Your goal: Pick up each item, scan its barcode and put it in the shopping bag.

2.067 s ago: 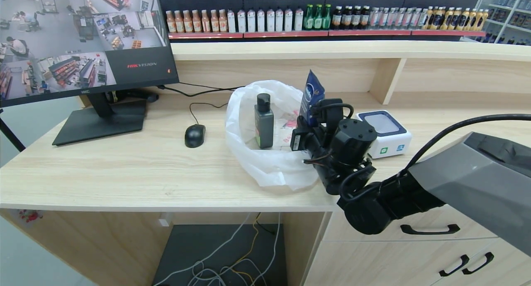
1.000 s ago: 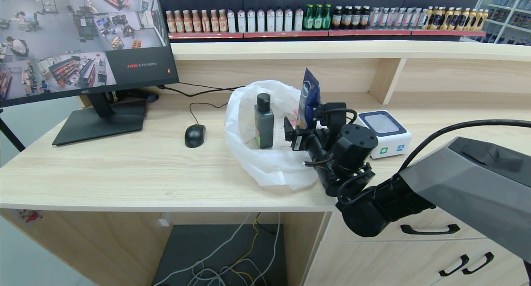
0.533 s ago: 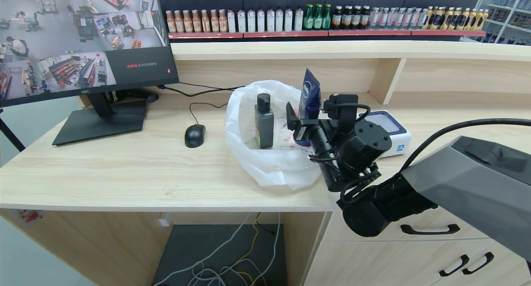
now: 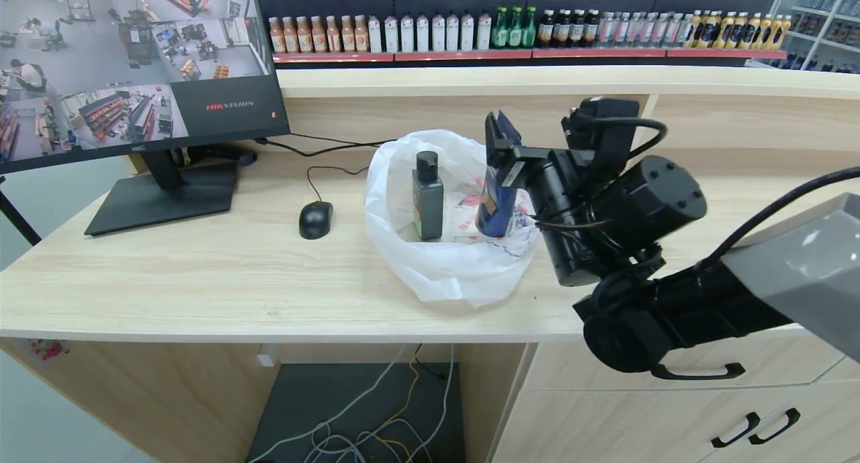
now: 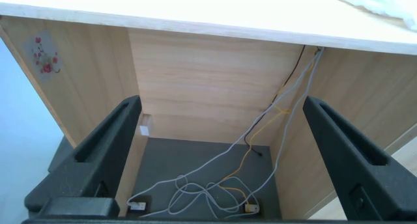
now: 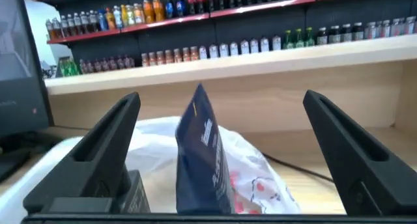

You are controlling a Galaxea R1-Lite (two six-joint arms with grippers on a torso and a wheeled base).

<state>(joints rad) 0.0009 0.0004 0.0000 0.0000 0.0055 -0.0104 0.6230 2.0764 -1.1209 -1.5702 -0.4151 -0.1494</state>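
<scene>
The right jaws are held wide open above the shopping bag (image 4: 437,268), gripping nothing; the blue tube (image 4: 496,211) is stood upright between them, inside the bag beside 1 dark bottle (image 4: 427,197); the left jaws are spread wide and empty in front of the table (image 4: 201,275).

A shop: bottle-lined shelves (image 4: 537,54) behind a wooden checkout counter (image 4: 201,281).
</scene>
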